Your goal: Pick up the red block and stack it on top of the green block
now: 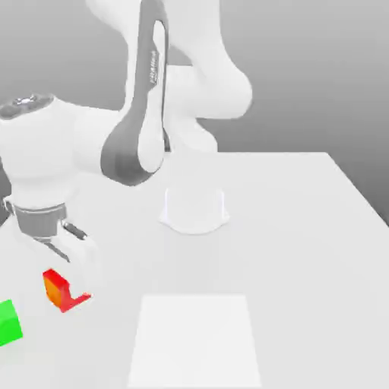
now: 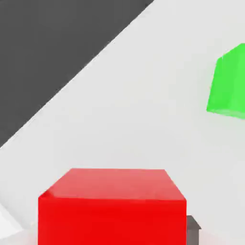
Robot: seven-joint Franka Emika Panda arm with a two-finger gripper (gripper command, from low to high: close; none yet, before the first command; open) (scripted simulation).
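The red block [image 1: 55, 289] sits low at the exterior view's left, near the table's edge. My gripper [image 1: 67, 283] comes down on it from above, its pale fingers shut on the block's sides, one of them covering part of the red face. In the hand view the red block [image 2: 112, 208] looms close, with a small dark grey part of the gripper's finger beside it. The green block [image 1: 7, 323] rests on the table a short way off, toward the exterior view's left edge and nearer the camera. It appears as a green cube [image 2: 228, 83] apart from the red one.
The white table [image 1: 304, 251] stretches to the exterior view's right. The arm's round base [image 1: 194, 210] stands mid-table, and its grey elbow [image 1: 137, 152] hangs above. A paler square patch [image 1: 194, 338] lies on the table near the front. In the hand view the table's edge [image 2: 81, 72] runs beyond the blocks.
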